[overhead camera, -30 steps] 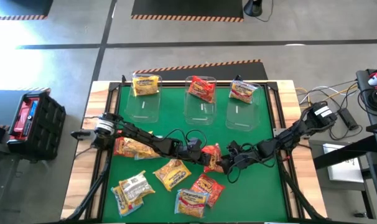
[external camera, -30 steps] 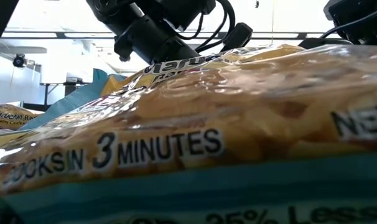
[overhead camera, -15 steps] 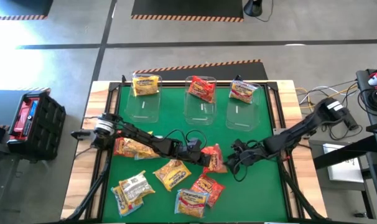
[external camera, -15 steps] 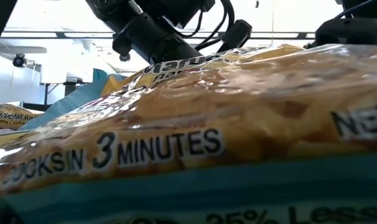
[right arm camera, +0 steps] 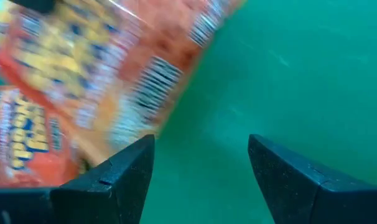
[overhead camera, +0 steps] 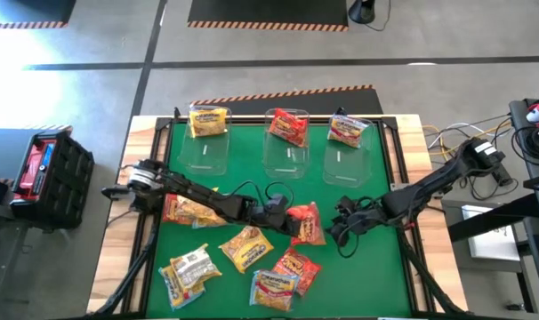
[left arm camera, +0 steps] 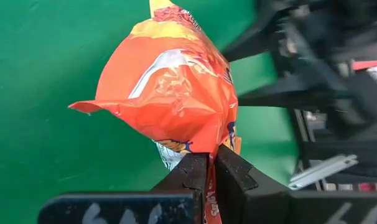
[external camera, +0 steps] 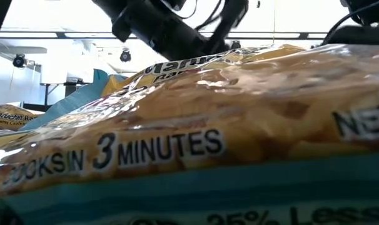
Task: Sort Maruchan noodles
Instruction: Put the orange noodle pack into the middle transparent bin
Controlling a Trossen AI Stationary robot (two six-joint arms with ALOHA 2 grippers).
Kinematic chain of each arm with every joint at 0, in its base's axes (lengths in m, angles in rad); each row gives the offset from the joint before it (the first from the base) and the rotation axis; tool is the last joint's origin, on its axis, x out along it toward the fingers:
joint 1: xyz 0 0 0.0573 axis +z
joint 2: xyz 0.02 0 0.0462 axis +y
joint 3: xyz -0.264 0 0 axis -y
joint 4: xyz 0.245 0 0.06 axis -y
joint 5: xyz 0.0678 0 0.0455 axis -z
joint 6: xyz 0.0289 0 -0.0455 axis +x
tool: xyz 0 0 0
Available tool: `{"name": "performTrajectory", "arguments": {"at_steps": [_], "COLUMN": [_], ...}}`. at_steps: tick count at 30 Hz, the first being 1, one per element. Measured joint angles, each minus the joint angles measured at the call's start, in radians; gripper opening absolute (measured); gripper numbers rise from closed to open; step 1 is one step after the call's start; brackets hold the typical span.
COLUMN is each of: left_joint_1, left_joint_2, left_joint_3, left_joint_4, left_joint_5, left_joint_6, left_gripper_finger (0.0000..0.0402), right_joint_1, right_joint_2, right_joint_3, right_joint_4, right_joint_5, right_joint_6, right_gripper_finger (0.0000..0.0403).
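Observation:
My left gripper [overhead camera: 290, 220] [left arm camera: 211, 165] is over the middle of the green mat, shut on a red-orange Maruchan packet [overhead camera: 308, 222] [left arm camera: 176, 81]. My right gripper [overhead camera: 343, 222] [right arm camera: 201, 165] is open just to the right of that packet, touching nothing. Its wrist view shows blurred red packets [right arm camera: 83, 81] ahead of it. Loose packets lie flat on the near half of the mat: yellow-orange [overhead camera: 191, 211] [overhead camera: 245, 247], pale [overhead camera: 189, 269] [overhead camera: 274, 286] and red [overhead camera: 298, 265]. One packet [external camera: 189, 144] fills the low view. My left gripper pinches the red-orange packet between its two fingers at the crimped end seam [left arm camera: 208, 177]. The rest of the packet bulges out beyond the fingertips [left arm camera: 195, 163]. Whether its free end touches the mat, I cannot tell.
Three clear bins stand along the far edge of the mat. The left one [overhead camera: 203, 151] holds a yellow packet [overhead camera: 207, 120], the middle one [overhead camera: 287, 158] a red one [overhead camera: 287, 127], and the right one [overhead camera: 345, 162] a pale-and-red one [overhead camera: 348, 131]. Bare mat [overhead camera: 367, 276] lies at the near right.
My right gripper has drawn back from the red-orange packet toward the table's right edge. My left arm has risen a little in the low view, with its gripper still shut on the packet. The packet has shifted slightly toward the right.

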Motion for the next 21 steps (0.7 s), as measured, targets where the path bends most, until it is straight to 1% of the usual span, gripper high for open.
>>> {"name": "performTrajectory", "arguments": {"at_steps": [3, 7, 12, 16, 21], "left_joint_1": [0.004, 0.025, 0.062, 0.117, 0.225], "left_joint_2": [-0.032, -0.082, -0.149, -0.208, -0.279], "left_joint_3": [0.000, 0.000, 0.000, 0.000, 0.000], "left_joint_4": [-0.003, -0.046, -0.085, -0.108, -0.146], "left_joint_5": [-0.009, -0.055, -0.107, -0.128, -0.132], "left_joint_6": [0.036, 0.081, 0.152, 0.243, 0.396], "left_gripper_finger": [0.0000, 0.0000, 0.0000, 0.0000, 0.0000], "right_joint_1": [0.000, 0.000, 0.000, 0.000, 0.000], "right_joint_2": [0.002, 0.002, 0.002, 0.002, 0.002], "right_joint_3": [-0.009, -0.021, -0.026, -0.029, -0.037], "right_joint_4": [-0.017, -0.030, -0.028, -0.027, -0.028], "right_joint_5": [-0.020, -0.050, -0.052, -0.052, -0.051], "right_joint_6": [0.000, -0.006, -0.025, -0.044, -0.053], "right_gripper_finger": [0.0249, 0.0249, 0.0249, 0.0249, 0.0249]}}
